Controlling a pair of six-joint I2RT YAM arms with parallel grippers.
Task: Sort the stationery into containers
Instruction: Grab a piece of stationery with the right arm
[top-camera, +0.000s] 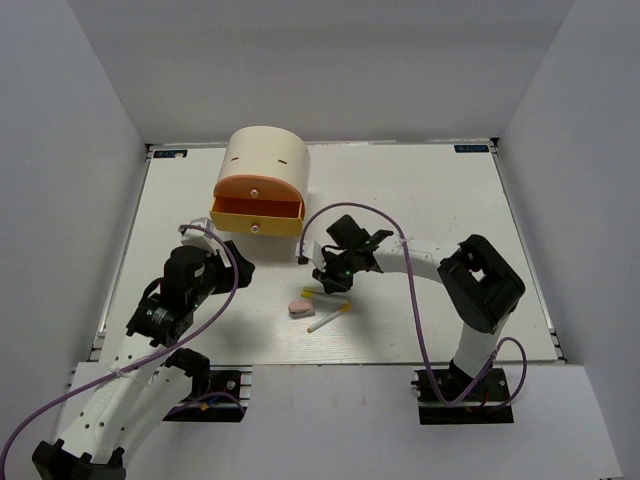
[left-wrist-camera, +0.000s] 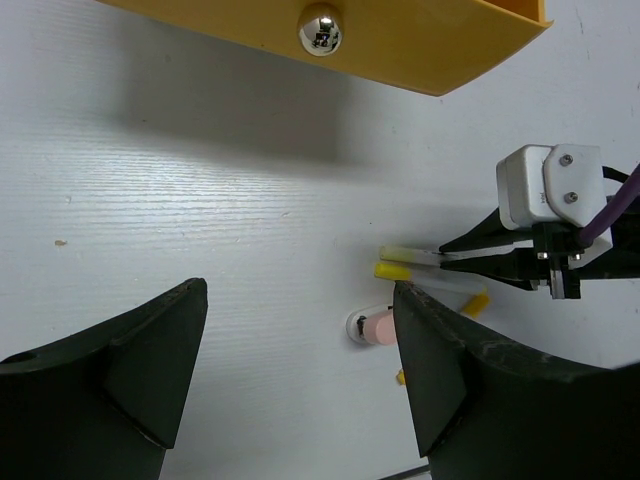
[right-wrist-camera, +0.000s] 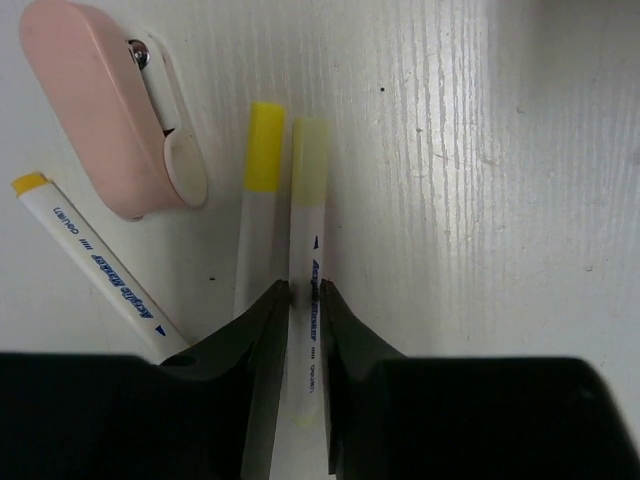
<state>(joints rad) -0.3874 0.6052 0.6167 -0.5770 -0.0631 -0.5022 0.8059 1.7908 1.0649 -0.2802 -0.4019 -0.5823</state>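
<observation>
My right gripper (right-wrist-camera: 305, 300) is shut on a thin white pen with a pale yellow cap (right-wrist-camera: 308, 190), low at the table. A second white pen with a yellow cap (right-wrist-camera: 262, 170) lies right beside it, and a third (right-wrist-camera: 90, 262) lies slanted to the left. A pink stapler lies next to them. In the top view the right gripper (top-camera: 330, 283) is just past the stapler (top-camera: 300, 307). My left gripper (left-wrist-camera: 300, 340) is open and empty, in front of the open yellow drawer (left-wrist-camera: 420, 50) of the cream chest (top-camera: 265, 160).
The orange drawer (top-camera: 255, 188) above the yellow one (top-camera: 257, 215) is shut. A small dark part of the right gripper shows right of the yellow drawer. The right gripper (left-wrist-camera: 450, 255) and its purple cable (top-camera: 330, 212) show in the left wrist view. White walls enclose the table (top-camera: 430, 200).
</observation>
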